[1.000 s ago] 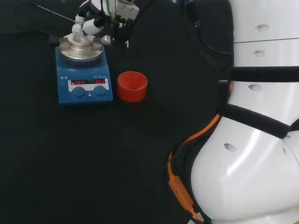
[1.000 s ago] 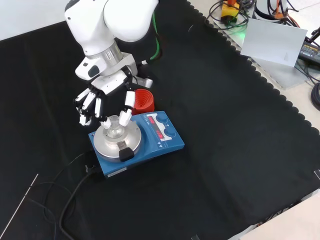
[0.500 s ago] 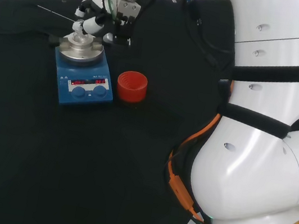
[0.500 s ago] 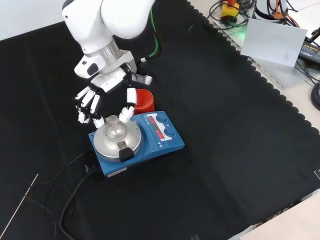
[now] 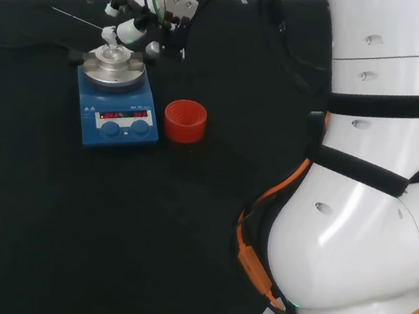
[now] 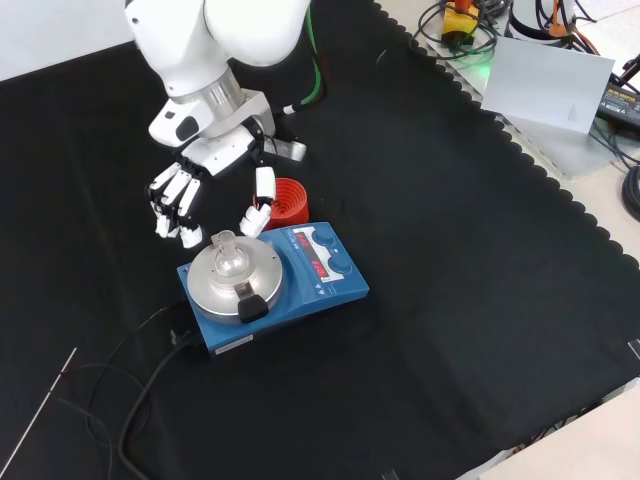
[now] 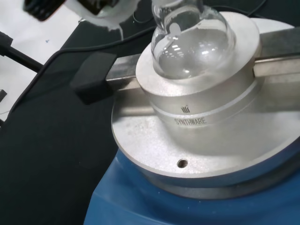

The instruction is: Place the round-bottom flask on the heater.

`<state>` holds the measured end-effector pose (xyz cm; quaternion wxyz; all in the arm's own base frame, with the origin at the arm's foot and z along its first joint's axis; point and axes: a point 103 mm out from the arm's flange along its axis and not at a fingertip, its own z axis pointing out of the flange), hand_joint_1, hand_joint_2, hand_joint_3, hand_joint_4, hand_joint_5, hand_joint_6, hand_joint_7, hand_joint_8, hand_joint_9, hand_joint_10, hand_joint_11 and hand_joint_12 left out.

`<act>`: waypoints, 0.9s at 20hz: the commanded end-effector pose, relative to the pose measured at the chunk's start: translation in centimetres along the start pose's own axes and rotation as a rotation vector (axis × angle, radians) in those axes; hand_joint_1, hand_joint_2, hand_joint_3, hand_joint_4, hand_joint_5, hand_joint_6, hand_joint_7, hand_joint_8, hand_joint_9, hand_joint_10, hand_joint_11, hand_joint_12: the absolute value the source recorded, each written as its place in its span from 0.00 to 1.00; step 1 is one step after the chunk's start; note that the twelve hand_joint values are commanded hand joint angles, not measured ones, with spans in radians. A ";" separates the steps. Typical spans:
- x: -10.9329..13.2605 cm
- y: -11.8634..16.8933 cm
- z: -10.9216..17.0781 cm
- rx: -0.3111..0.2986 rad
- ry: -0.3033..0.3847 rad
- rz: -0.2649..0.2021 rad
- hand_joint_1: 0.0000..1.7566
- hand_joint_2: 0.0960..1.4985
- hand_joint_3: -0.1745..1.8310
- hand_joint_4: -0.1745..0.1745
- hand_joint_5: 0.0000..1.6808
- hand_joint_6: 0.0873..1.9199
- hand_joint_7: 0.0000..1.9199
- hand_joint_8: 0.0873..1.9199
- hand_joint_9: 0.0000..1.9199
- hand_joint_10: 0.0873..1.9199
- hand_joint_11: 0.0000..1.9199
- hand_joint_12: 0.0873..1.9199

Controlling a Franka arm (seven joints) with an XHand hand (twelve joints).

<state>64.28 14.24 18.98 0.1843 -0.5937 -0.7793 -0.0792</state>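
Observation:
A clear round-bottom flask [image 6: 229, 257] [image 5: 114, 53] [image 7: 191, 40] sits upright in the metal block on the blue heater [image 6: 320, 290] [image 5: 117, 114]. In the wrist view its bulb rests in the silver block's cup [image 7: 201, 108]. The black and white hand [image 6: 205, 190] [image 5: 134, 26] hovers just above and behind the flask in the front view. Its fingers are spread and relaxed, apart from the glass, holding nothing.
A red ribbed ring stand [image 6: 288, 200] [image 5: 184, 120] stands beside the heater. The heater's black cable [image 6: 140, 390] trails over the cloth toward the front. A thin rod [image 6: 40, 415] lies at the front left. The arm's white links [image 5: 364, 189] fill the head view's right.
The hand has let go of the flask's neck, opened and lifted away from it. The flask stays seated in the heater block.

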 end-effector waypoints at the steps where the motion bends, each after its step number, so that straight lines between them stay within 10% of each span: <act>1: -0.3 -2.0 -2.1 -0.015 -0.022 0.012 0.46 0.39 0.39 0.49 0.24 0.21 0.10 0.26 0.16 0.35 0.00 0.63; 18: -0.3 -5.6 -5.4 -0.055 -0.029 0.029 0.45 0.39 0.38 0.50 0.24 0.17 0.10 0.26 0.15 0.35 0.00 0.63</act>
